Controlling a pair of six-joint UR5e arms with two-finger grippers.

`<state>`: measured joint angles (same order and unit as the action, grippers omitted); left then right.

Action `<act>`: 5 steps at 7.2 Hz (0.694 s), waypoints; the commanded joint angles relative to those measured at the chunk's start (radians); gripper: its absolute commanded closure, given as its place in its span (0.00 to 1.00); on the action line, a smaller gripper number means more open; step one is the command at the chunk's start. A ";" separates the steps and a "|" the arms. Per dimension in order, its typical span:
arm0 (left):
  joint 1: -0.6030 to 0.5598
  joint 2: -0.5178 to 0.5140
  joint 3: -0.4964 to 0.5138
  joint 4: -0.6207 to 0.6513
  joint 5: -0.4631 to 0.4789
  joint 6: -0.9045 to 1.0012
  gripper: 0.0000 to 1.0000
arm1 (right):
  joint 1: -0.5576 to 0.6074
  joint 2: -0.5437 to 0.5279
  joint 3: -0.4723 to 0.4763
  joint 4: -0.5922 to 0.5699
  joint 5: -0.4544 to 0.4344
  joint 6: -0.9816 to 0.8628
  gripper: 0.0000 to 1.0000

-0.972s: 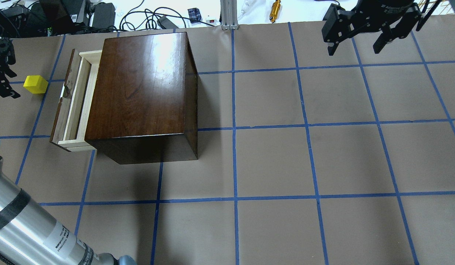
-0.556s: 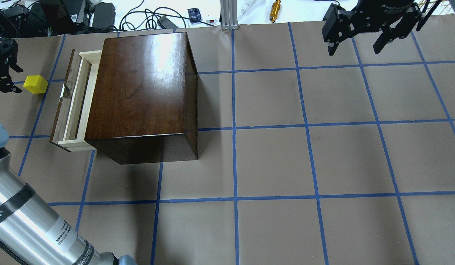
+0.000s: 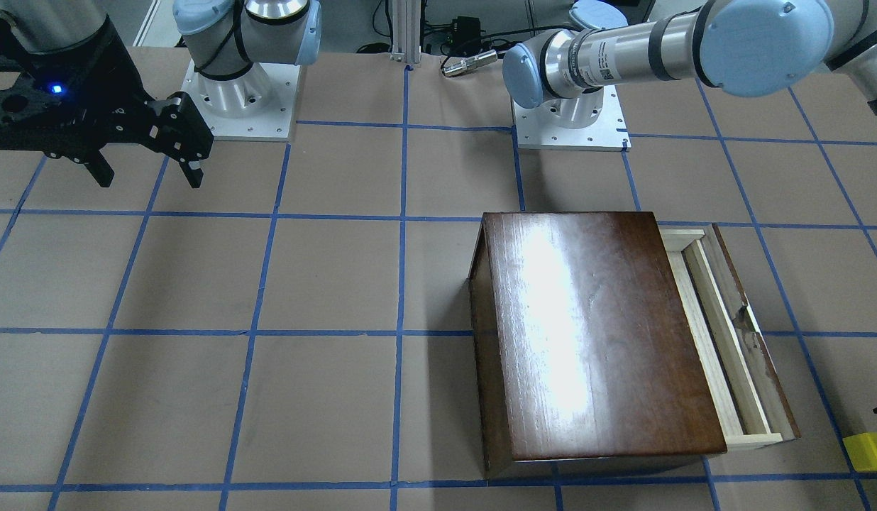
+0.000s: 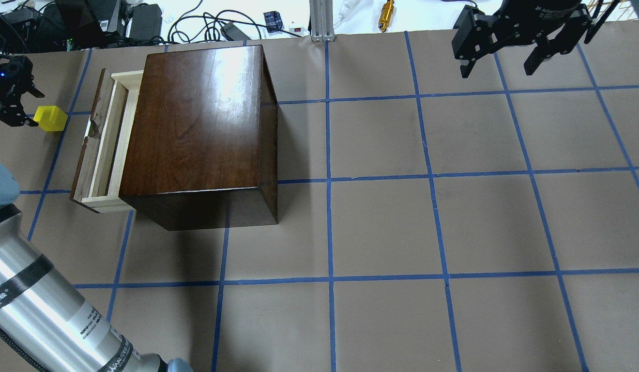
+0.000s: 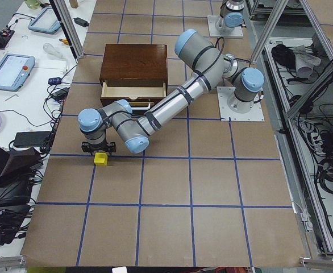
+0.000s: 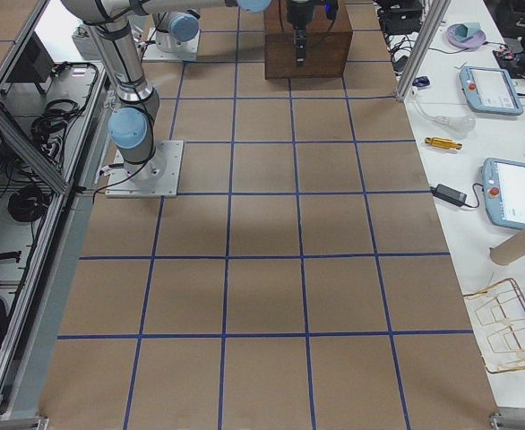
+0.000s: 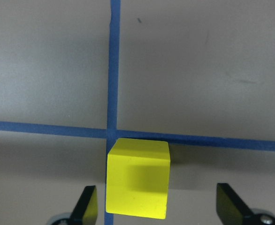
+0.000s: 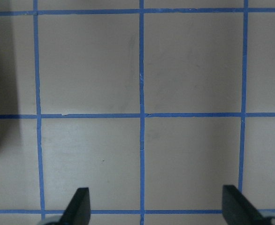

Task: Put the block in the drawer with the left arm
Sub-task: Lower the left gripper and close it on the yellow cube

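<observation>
Yellow block [image 4: 50, 118] sits unmoved on the paper-covered table [image 4: 381, 222] at a blue tape crossing, near the dark front of the open drawer [image 4: 106, 139] — not in it. The left gripper [image 7: 157, 206] has drawn in toward the block since a second ago; its spread fingers flank it in the wrist view. The right gripper [image 4: 496, 71] hangs spread, well apart. The white label on the left arm [image 4: 40, 315] is too small to read.
</observation>
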<state>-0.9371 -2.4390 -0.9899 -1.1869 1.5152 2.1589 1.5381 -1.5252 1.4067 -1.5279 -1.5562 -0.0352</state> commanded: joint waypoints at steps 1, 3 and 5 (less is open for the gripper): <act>0.000 -0.038 0.036 0.000 -0.010 0.004 0.10 | 0.000 0.000 0.000 0.000 -0.001 0.000 0.00; 0.000 -0.058 0.040 -0.002 -0.009 0.004 0.09 | -0.001 -0.001 0.000 0.000 0.001 0.000 0.00; 0.000 -0.063 0.040 -0.003 -0.007 0.004 0.08 | 0.000 -0.001 0.000 0.000 -0.001 0.000 0.00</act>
<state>-0.9373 -2.4979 -0.9502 -1.1891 1.5073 2.1629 1.5382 -1.5254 1.4067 -1.5278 -1.5565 -0.0353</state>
